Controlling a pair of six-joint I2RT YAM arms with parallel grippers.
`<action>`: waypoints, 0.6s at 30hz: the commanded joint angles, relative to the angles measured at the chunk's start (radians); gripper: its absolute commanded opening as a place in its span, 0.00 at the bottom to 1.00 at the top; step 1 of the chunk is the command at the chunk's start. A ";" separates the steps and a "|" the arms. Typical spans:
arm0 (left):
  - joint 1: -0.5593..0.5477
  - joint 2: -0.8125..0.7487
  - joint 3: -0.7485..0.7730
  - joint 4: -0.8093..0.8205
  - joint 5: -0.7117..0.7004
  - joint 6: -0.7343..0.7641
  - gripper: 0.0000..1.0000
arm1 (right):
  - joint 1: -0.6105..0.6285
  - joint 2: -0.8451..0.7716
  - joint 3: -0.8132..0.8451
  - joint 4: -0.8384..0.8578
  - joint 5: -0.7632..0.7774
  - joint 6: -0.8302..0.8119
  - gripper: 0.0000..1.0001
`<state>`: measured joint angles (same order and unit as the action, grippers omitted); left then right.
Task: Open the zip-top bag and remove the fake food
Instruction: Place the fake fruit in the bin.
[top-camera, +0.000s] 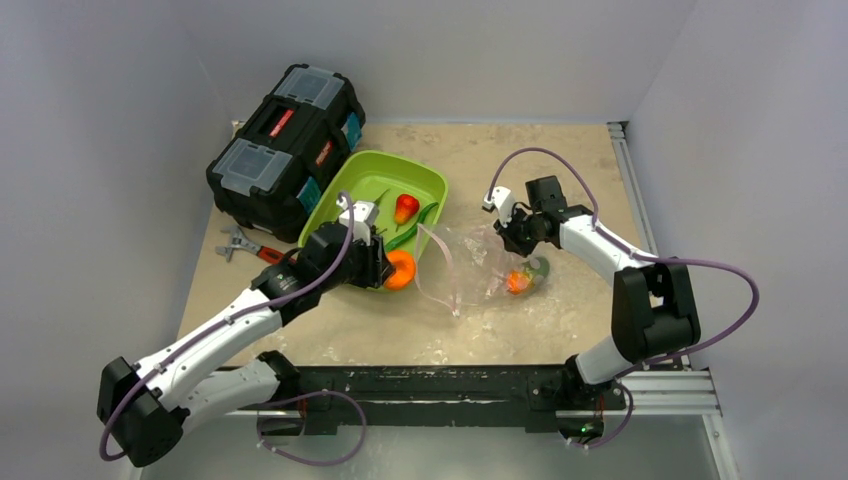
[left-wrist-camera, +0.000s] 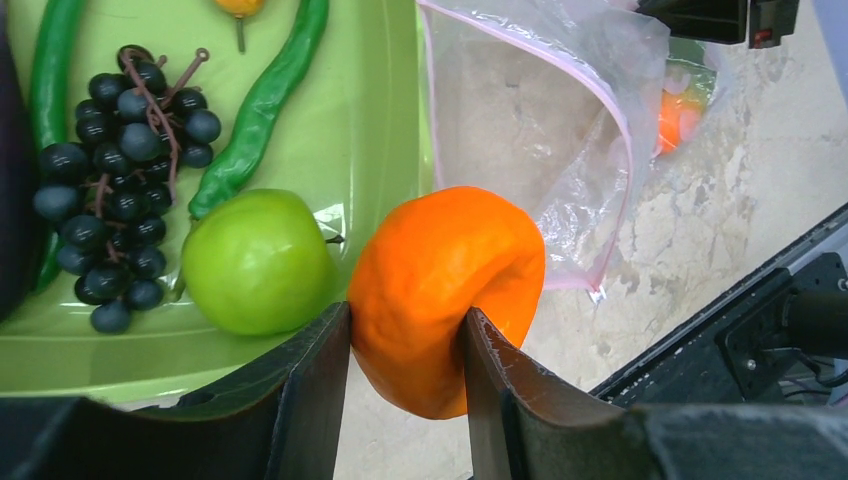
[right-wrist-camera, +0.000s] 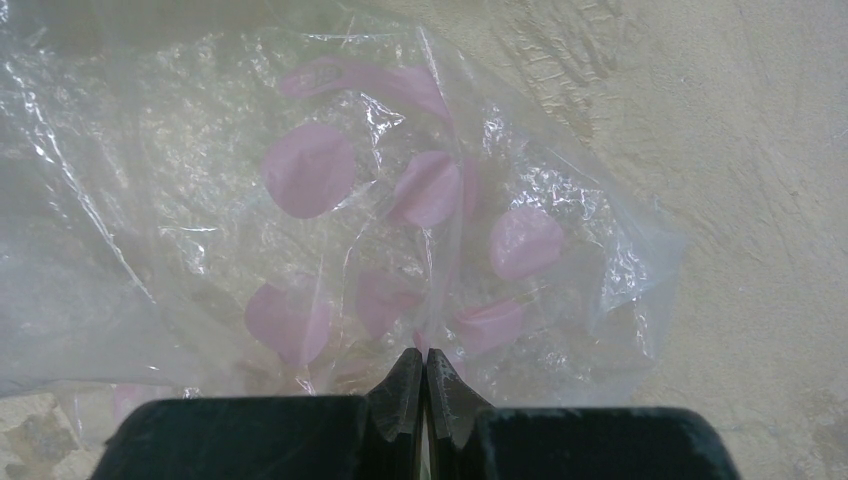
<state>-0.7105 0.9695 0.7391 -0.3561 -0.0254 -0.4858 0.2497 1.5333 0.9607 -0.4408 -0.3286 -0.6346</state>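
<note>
Beside tray (left-wrist-camera: 372, 100) rim: orange fruit (left-wrist-camera: 445, 265) gripped in part-open left end effector (left-wrist-camera: 405, 322); right end effector (right-wrist-camera: 424, 365) closed, pinching zip-top bag (right-wrist-camera: 330, 200).

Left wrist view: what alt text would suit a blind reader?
A claw grips an orange fruit at the edge of a green tray holding grapes, an apple and pods. An open clear bag lies beyond.

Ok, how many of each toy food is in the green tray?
Pods: 2
Apple: 1
Grape bunch: 1
Pear: 1
Total: 5 in the tray. A dark thing at its left edge is too cut off to count.
</note>
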 joint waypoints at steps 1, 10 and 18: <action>0.017 -0.040 0.064 -0.054 -0.048 0.043 0.00 | -0.003 -0.005 0.029 0.006 0.011 0.004 0.00; 0.054 -0.095 0.117 -0.162 -0.109 0.090 0.00 | -0.003 -0.002 0.030 0.004 0.010 0.003 0.00; 0.074 -0.103 0.170 -0.241 -0.186 0.104 0.00 | -0.003 0.001 0.030 0.004 0.011 0.004 0.00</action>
<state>-0.6525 0.8810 0.8478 -0.5514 -0.1482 -0.4065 0.2493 1.5333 0.9607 -0.4416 -0.3286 -0.6346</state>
